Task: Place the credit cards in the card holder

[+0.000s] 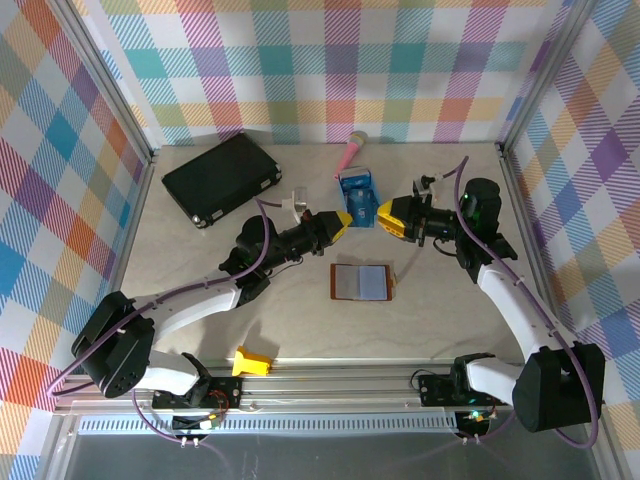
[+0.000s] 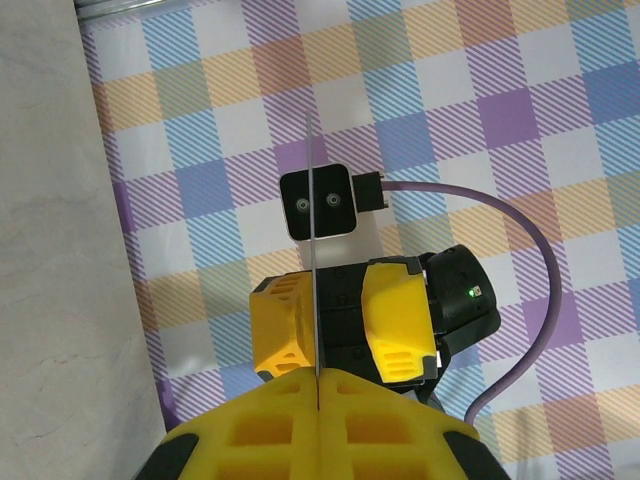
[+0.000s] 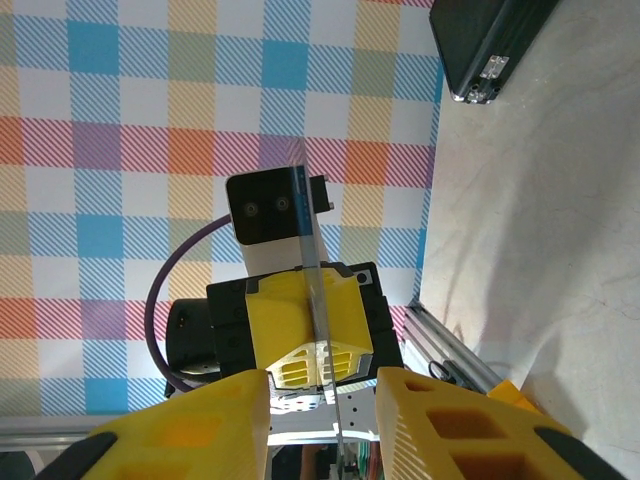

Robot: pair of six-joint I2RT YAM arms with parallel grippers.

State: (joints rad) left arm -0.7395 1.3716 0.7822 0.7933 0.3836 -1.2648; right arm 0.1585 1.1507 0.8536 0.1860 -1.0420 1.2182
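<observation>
1 credit card (image 2: 313, 200) is held edge-on above the table (image 1: 180, 250), between the 2 arms. The left gripper (image 2: 318, 374) is pressed together on 1 end of the credit card, pinching it. The right gripper (image 3: 322, 385) faces it with fingers spread, 1 on each side of the card. The card holder (image 1: 362, 282) lies open and flat on the table, just on the base side of both grippers. A black case (image 1: 222, 178) lies at far left.

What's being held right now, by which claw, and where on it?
The left claw is shut on a card, pinching it by one end. The card's other end stands between the right claw's open fingers, not gripped.
</observation>
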